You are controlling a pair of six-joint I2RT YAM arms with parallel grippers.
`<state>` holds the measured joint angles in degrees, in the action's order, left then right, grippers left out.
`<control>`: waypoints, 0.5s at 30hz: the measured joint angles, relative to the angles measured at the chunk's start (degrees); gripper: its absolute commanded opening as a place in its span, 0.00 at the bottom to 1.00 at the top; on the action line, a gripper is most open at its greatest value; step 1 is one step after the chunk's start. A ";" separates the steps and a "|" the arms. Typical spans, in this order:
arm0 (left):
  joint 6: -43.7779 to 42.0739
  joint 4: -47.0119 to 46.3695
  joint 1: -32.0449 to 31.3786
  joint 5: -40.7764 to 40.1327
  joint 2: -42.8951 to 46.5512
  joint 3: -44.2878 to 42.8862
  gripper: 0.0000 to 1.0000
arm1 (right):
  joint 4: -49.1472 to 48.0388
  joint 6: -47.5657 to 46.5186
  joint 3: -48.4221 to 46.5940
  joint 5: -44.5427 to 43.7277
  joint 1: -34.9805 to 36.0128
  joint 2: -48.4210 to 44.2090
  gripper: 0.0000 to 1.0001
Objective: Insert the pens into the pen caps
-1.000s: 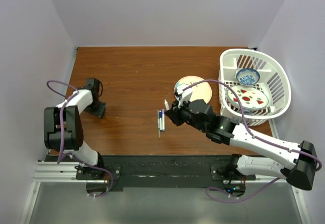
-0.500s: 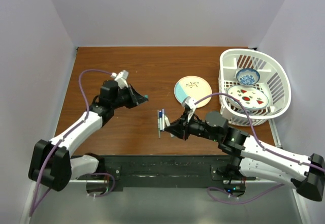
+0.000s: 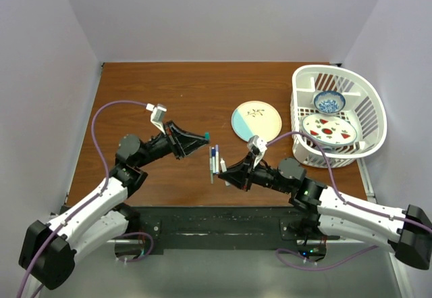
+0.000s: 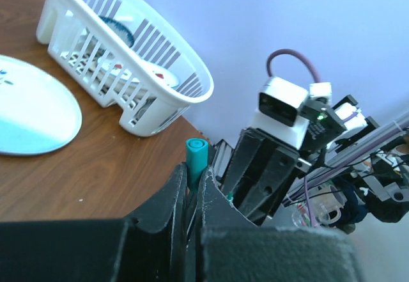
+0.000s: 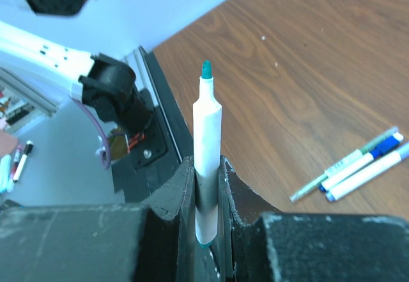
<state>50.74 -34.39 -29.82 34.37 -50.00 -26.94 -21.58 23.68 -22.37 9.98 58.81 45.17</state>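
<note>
Green-tipped pen (image 5: 206,122) stands tip-up, clamped low on its barrel by the right pincer (image 5: 206,165), over the near side of the bench (image 3: 169,95). Green cap (image 4: 196,154) is pinched in the left pincer (image 4: 193,178), poking out past the tips. Since half a second back the left pincer has swung in toward the pen; the right one barely shifted. Other pens (image 3: 214,159) lie bunched between the two, seemingly three, some blue-capped. Plate (image 3: 256,120) and basket (image 3: 331,69) sit beyond.
</note>
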 measured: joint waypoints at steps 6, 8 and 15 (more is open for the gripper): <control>3.34 -7.39 -0.26 0.44 0.81 3.50 0.00 | -3.34 0.74 -0.24 0.02 0.00 5.01 0.00; 4.83 -9.84 -0.26 0.87 0.28 4.76 0.00 | -3.50 0.81 -0.70 0.04 0.00 6.84 0.00; 8.11 -14.47 -0.26 1.64 -1.88 5.57 0.00 | -5.07 1.01 -3.85 0.04 0.00 10.88 0.00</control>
<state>58.85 -48.86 -30.09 36.01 -51.88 -21.37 -26.65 24.69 -26.22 10.02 58.81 56.05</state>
